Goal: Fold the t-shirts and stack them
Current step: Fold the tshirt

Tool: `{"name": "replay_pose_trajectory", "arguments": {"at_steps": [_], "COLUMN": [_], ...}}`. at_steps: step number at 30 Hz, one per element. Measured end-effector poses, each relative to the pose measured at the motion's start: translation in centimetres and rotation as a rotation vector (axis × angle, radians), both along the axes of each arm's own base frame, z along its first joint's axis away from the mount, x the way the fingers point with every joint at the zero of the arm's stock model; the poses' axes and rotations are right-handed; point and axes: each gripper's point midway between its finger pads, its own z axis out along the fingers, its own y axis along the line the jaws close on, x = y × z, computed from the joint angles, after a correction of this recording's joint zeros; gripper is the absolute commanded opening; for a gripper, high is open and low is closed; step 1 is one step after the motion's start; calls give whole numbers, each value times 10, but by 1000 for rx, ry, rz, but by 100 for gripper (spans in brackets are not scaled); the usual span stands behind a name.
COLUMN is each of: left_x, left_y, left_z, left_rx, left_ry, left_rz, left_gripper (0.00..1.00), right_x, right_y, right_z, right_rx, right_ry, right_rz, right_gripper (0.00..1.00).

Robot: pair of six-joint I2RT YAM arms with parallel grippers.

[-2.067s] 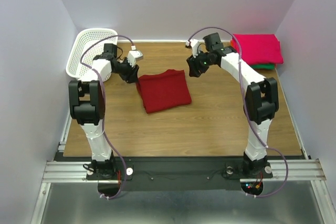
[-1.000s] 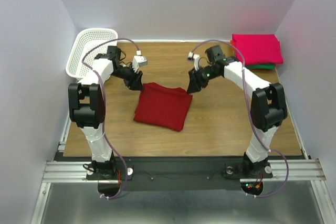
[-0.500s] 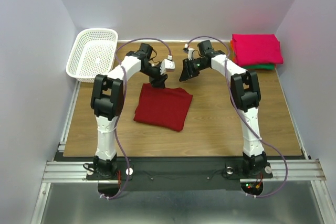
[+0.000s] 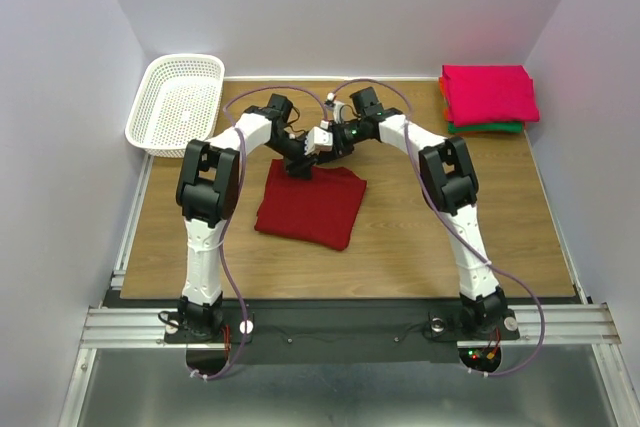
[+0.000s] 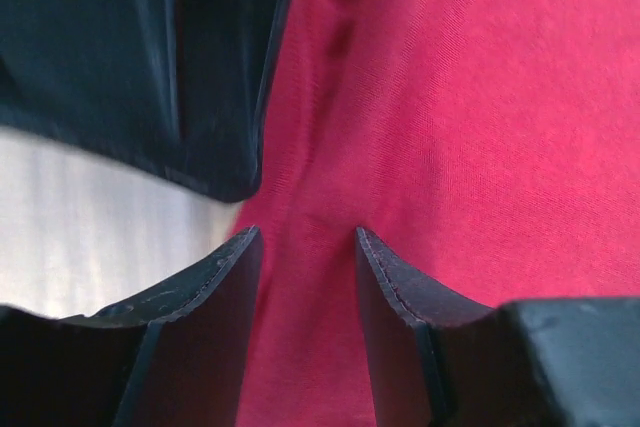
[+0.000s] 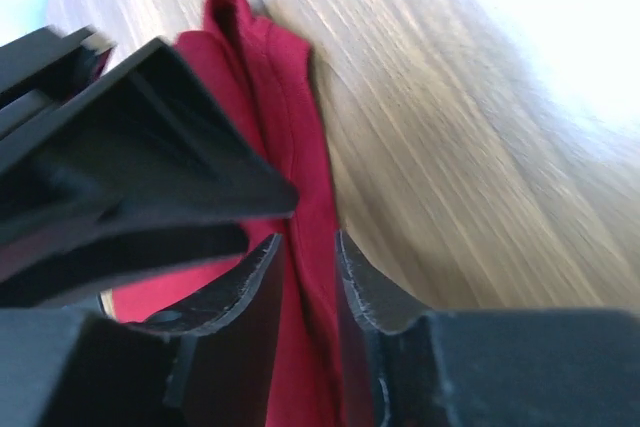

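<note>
The crimson t-shirt (image 4: 310,207) lies folded in a rough square at the middle of the table. My left gripper (image 4: 300,167) and right gripper (image 4: 322,147) meet, almost touching, at the middle of its far edge. In the left wrist view the left gripper (image 5: 305,242) stands narrow with crimson cloth (image 5: 480,127) between its fingers. In the right wrist view the right gripper (image 6: 308,247) stands slightly open over the shirt's folded edge (image 6: 285,97). The folded pink shirt (image 4: 490,92) tops a stack at the far right, over the green one (image 4: 495,128), with an orange edge (image 4: 444,87).
The white lattice basket (image 4: 137,115) stands at the far left corner. Bare wooden table (image 4: 450,227) lies right and in front of the crimson shirt. Both arms reach inward over the far half of the table.
Both grippers have swung inward from the shirt's far corners to the middle of its far edge. The shirt moved nearer two seconds ago and has since lain still.
</note>
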Motion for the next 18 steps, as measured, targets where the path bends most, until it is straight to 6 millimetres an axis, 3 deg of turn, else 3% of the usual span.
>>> {"name": "replay_pose_trajectory", "arguments": {"at_steps": [4,7,11,13,18], "left_x": [-10,-11,-10,-9,-10], "left_y": [4,4,5,6,10], "left_z": [-9,-8,-2,-1,6], "left_rx": [11,13,17,19,28], "left_ry": [27,24,5,0,-19], "left_rz": [-7,-10,-13,-12,-11], "left_gripper": [54,50,28,24,0], "right_x": [-12,-16,-17,-16,-20], "right_y": [14,19,21,20,19], "right_z": [-22,-23,-24,-26,-33], "right_rx": [11,30,35,37,42], "right_ry": [68,78,73,70,71], "right_rz": [26,43,46,46,52], "right_gripper": [30,28,27,27,27]}}
